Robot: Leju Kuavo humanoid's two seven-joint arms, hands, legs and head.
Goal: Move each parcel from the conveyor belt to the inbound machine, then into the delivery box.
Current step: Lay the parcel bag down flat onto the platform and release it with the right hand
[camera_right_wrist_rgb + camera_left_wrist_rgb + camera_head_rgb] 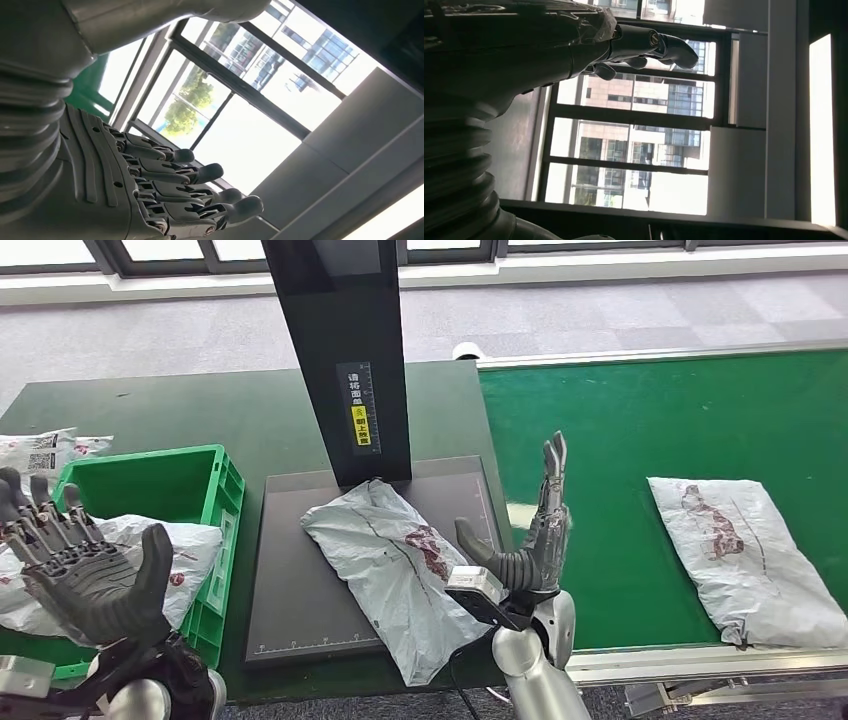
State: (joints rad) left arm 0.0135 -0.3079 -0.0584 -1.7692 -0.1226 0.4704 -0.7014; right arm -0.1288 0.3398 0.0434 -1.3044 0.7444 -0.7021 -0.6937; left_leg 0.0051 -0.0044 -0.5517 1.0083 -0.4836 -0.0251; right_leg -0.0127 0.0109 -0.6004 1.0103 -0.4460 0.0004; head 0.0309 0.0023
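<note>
Parcel (395, 565) on the inbound machine's dark platform (290, 610), centre of the frame: a crumpled grey poly bag with a dark red print, one corner hanging over the platform's near edge. So by my read we're mid-cycle, scan stage, with the drop into the delivery box still to come.

Nearest the camera, lower left, the left hand (85, 570) is up, palm showing, fingers spread, nothing in it. Lower centre-right, the right hand (535, 540) stands edge-on with fingers straight up, also holding nothing, just beside the parcel's right edge but apart from it. The right wrist view shows those fingers (200, 175) stretched out against the windows.

Next move, as I judge it: one hand has to come down flat on that limp bag, gather a good fold, and carry it left to the green crate (215, 502), which already has a grey parcel (120, 540) lying in it. The soft film will sag, so a firm pinch is needed.

Further right, a second parcel (745, 550) waits on the green conveyor belt (620, 440).

Further back, the machine's black column (340, 350) carries a small vertical label (360, 410) with white characters above a yellow patch, too small to read. At the left edge, another bag (40, 448) shows a printed code square, not legible.
</note>
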